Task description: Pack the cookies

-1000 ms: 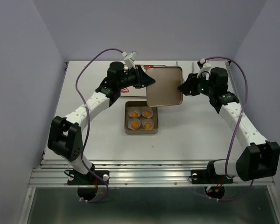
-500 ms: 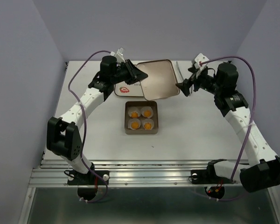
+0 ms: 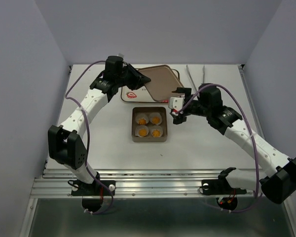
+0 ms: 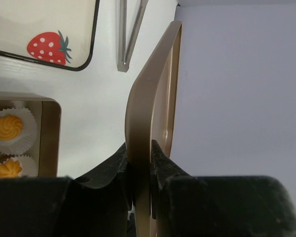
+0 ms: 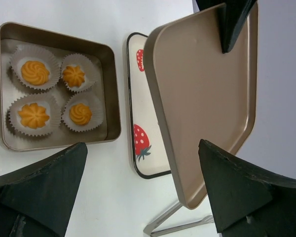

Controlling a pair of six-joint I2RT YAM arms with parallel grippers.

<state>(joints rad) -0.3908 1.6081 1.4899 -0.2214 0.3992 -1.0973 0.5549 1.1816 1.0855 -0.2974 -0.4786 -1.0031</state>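
Observation:
Four small orange-yellow cookies (image 3: 149,125) sit in white paper cups inside the open square tin (image 3: 149,138) at the table's middle. They also show in the right wrist view (image 5: 35,72), two of them in the left wrist view (image 4: 8,126). My left gripper (image 3: 139,79) is shut on the edge of the tan tin lid (image 3: 161,84) and holds it tilted in the air behind the tin. The left wrist view shows the lid (image 4: 150,98) pinched between my jaws (image 4: 140,158). My right gripper (image 3: 176,105) is open and empty high in the air just right of the tin, with the lid (image 5: 207,94) ahead of it (image 5: 143,182).
A white card with a red strawberry and black border (image 3: 132,95) lies flat behind the tin, under the lid. Metal tongs (image 3: 194,76) lie at the back right. The tin's wall (image 5: 113,89) is well below my right gripper's left finger (image 5: 44,182).
My right gripper has come off the lid's right edge and moved near and left, still high in the air. My left gripper still holds the lid, which has shifted left and tilted more.

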